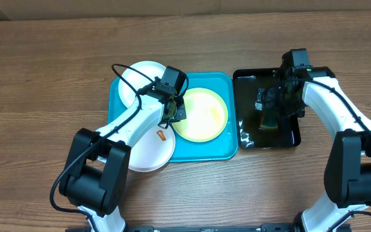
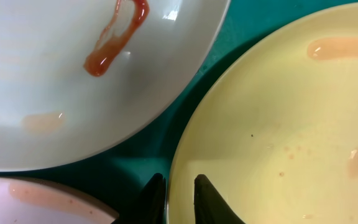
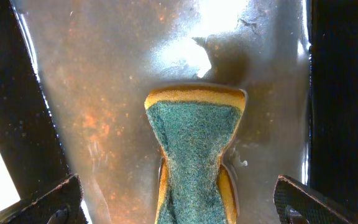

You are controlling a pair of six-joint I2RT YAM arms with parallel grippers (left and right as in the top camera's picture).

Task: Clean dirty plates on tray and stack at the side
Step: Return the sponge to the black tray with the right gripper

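Squarely in the middle of the desk (image 1: 44, 64) sits the tray (image 1: 219, 151), with all three plates on or over it. The yellow plate (image 1: 201, 115) lies flat in the tray's right half. The back plate (image 1: 137, 80), white with a red-orange smear, sits at the tray's back-left corner and overhangs the rim there. The front plate (image 1: 148, 153), also white, hangs over the front-left corner onto the desk and carries an orange smear (image 1: 161, 135) near its back edge.

The left arm reaches across the tray's left half, and the left gripper (image 2: 179, 194) is at the yellow plate's left rim. Its fingers (image 2: 211, 200) stand close together, one on the plate's face and the other on the tray side, with the rim between them, not yet pinched. Pale orange streaks (image 2: 344, 48) show on the yellow plate. In the left wrist view both white plates lie just beside the yellow one, with strips of tray showing between them.

Touching the tray's right edge, or just beside it, is the basin (image 1: 243, 80), black, with murky, rust-flecked water in its bottom. The sponge (image 3: 194, 137) lies in it, green scouring face up over yellow foam, squeezed narrow at its middle. The right gripper (image 3: 176, 183) hangs over the basin with its jaws spread wide, one finger far out on each side of the sponge and neither touching it; it holds nothing.
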